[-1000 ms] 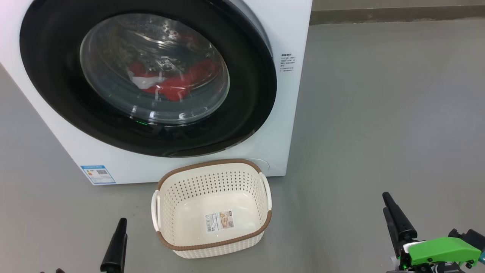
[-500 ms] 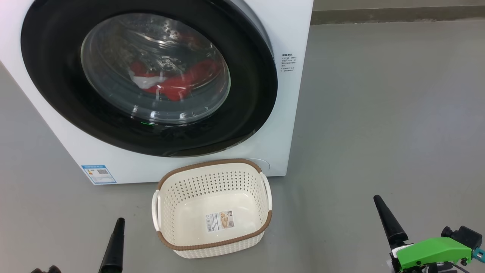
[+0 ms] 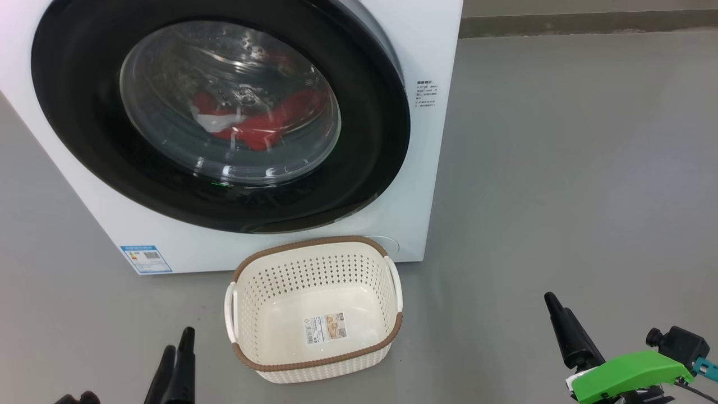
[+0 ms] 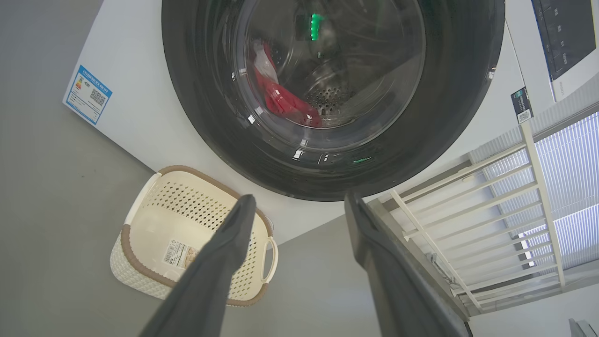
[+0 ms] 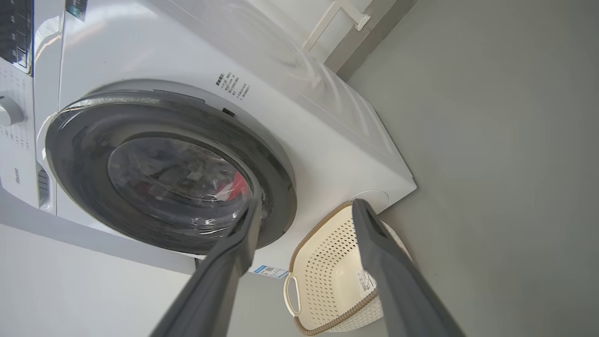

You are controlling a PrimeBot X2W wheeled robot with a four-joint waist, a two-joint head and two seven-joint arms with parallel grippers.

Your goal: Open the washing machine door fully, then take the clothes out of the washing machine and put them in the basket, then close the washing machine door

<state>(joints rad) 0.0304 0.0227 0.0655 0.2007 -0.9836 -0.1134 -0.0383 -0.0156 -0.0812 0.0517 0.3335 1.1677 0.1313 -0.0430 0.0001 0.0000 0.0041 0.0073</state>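
The white washing machine [image 3: 426,168] stands at the upper left, its round black-rimmed door [image 3: 370,129] almost flush against the front. Red and white clothes [image 3: 258,120] lie in the drum behind the glass, also visible as clothes [image 4: 281,98] in the left wrist view. The cream basket [image 3: 252,314] sits on the floor just in front of the machine, with only a paper label inside. My left gripper [image 3: 178,350] is at the bottom left, and my right gripper [image 3: 552,306] at the bottom right. Both are open, holding nothing, well short of the door.
Grey floor [image 3: 561,168] spreads wide to the right of the machine. A white railing [image 4: 468,210] and slatted blinds stand beyond the machine in the left wrist view. A dark skirting strip [image 3: 589,22] runs along the far wall.
My right gripper has slid a little left. My left gripper has turned, so a second finger now shows beside the first. Machine, door and basket are unchanged.
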